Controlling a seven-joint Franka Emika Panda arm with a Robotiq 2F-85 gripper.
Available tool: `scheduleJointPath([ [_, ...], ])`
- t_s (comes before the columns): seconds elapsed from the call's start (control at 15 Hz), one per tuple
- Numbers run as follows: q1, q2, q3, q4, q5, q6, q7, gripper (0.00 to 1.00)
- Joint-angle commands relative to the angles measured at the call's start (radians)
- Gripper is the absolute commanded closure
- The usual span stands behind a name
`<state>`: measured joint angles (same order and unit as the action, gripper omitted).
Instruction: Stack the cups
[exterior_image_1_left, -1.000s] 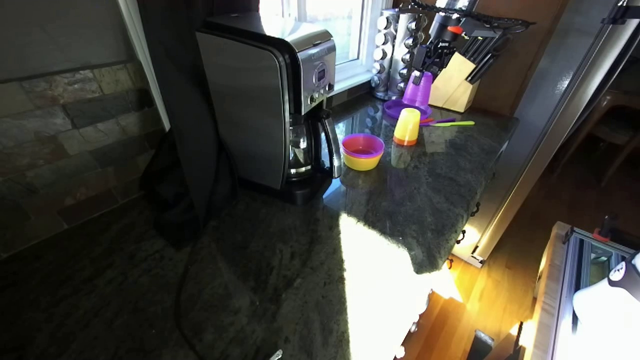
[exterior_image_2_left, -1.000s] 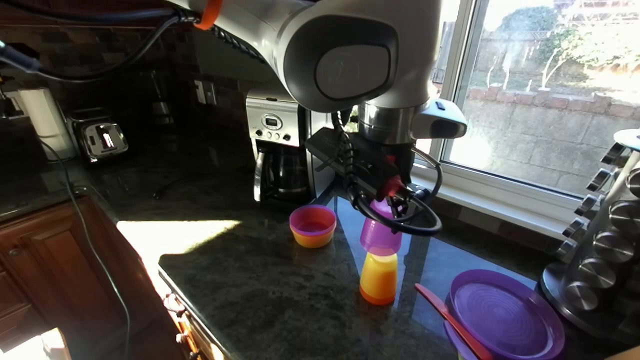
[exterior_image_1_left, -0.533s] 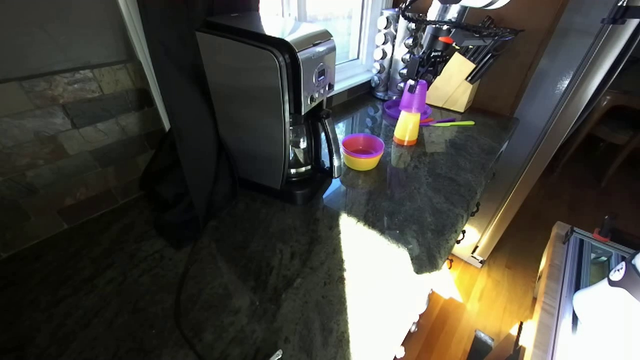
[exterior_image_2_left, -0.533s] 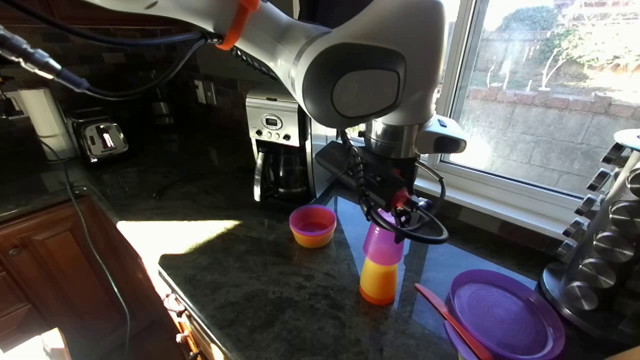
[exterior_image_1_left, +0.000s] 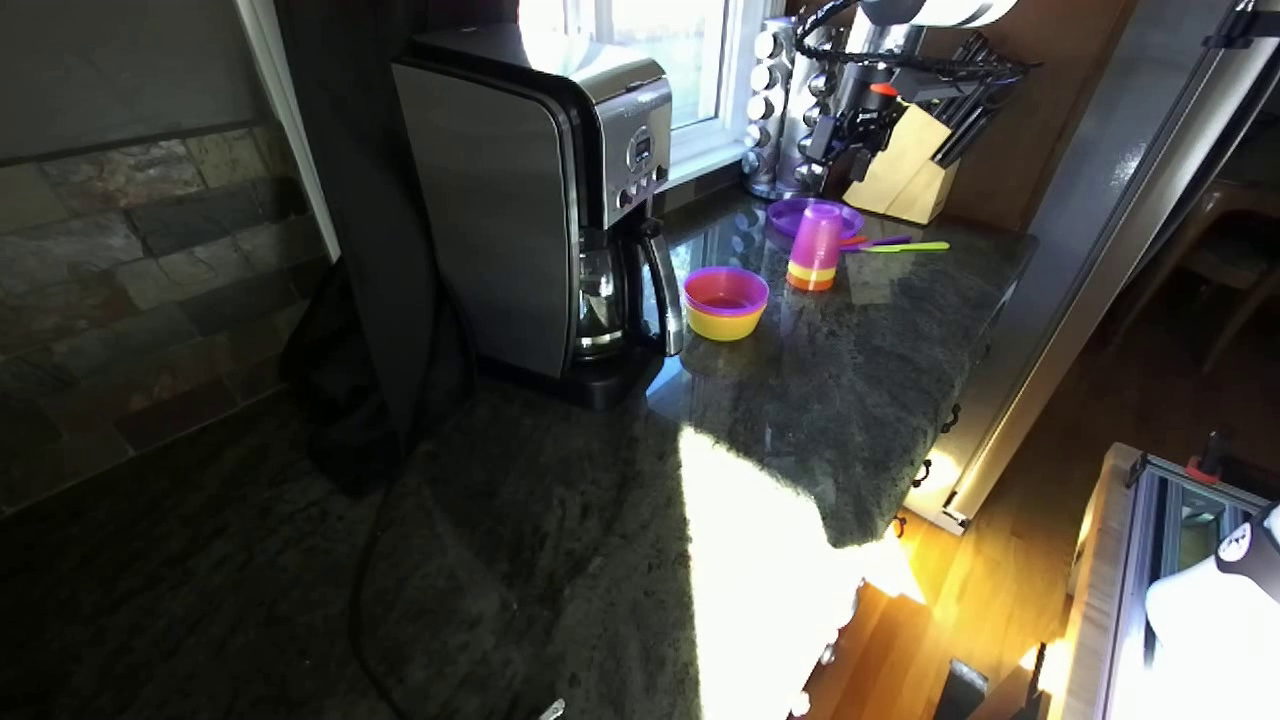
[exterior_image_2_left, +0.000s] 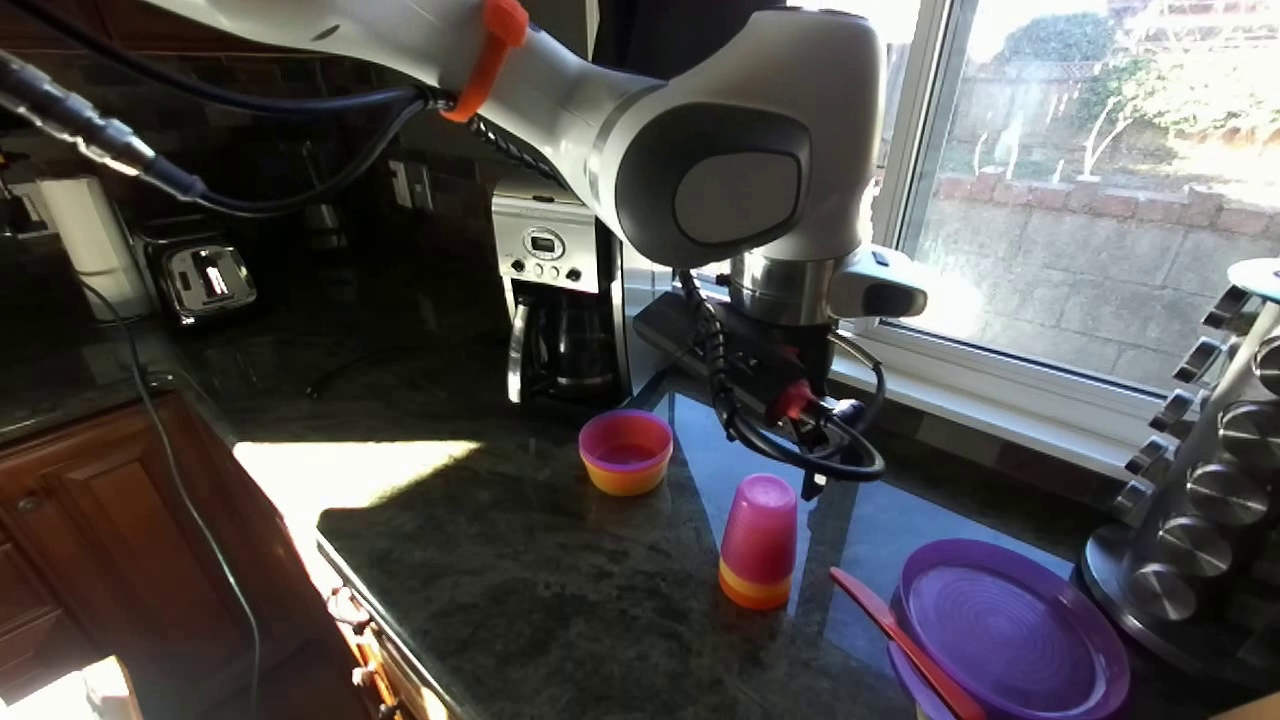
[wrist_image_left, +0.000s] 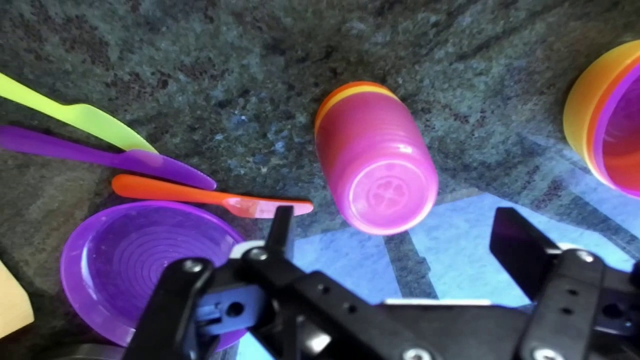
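The magenta-purple cup (exterior_image_1_left: 818, 235) stands upside down over the yellow cup (exterior_image_1_left: 811, 273), with an orange rim (exterior_image_1_left: 809, 284) at the very bottom. In an exterior view the magenta-purple cup (exterior_image_2_left: 759, 530) covers all but the lower band of the yellow cup (exterior_image_2_left: 755, 583). The stack stands upright on the counter. My gripper (exterior_image_1_left: 842, 155) is open and empty just above and behind the stack; it also shows in an exterior view (exterior_image_2_left: 812, 462). In the wrist view the cup's base (wrist_image_left: 390, 195) lies ahead of the spread fingers of the gripper (wrist_image_left: 394, 212), touching neither. No lime green cup is in view.
Nested bowls (exterior_image_2_left: 626, 465), pink over yellow, stand near the coffee maker (exterior_image_1_left: 500, 200). Purple plates (exterior_image_2_left: 1010, 630) with an orange-red knife (exterior_image_2_left: 890, 630) lie beside the stack. Purple (wrist_image_left: 100, 152) and green (wrist_image_left: 95, 120) knives, a knife block (exterior_image_1_left: 905, 170) and spice racks (exterior_image_1_left: 770, 110) are close by.
The magenta-purple cup has come forward and down over the yellow cup, inside the grip at first. My gripper has since let go, opened and sits just clear of it.
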<state>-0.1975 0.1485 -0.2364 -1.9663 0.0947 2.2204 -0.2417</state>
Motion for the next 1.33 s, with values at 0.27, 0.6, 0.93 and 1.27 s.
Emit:
scheduleJointPath([
  [0.27,-0.015,-0.144,0.006,-0.078,-0.045,-0.016,0.051,0.0],
  [0.6,-0.022,-0.258,-0.001,-0.152,-0.051,-0.012,0.03,0.0],
  [0.93,-0.019,-0.386,-0.019,-0.242,-0.024,0.023,-0.042,0.0],
  [1.27,-0.007,-0.499,-0.036,-0.318,-0.017,0.022,-0.094,0.0],
])
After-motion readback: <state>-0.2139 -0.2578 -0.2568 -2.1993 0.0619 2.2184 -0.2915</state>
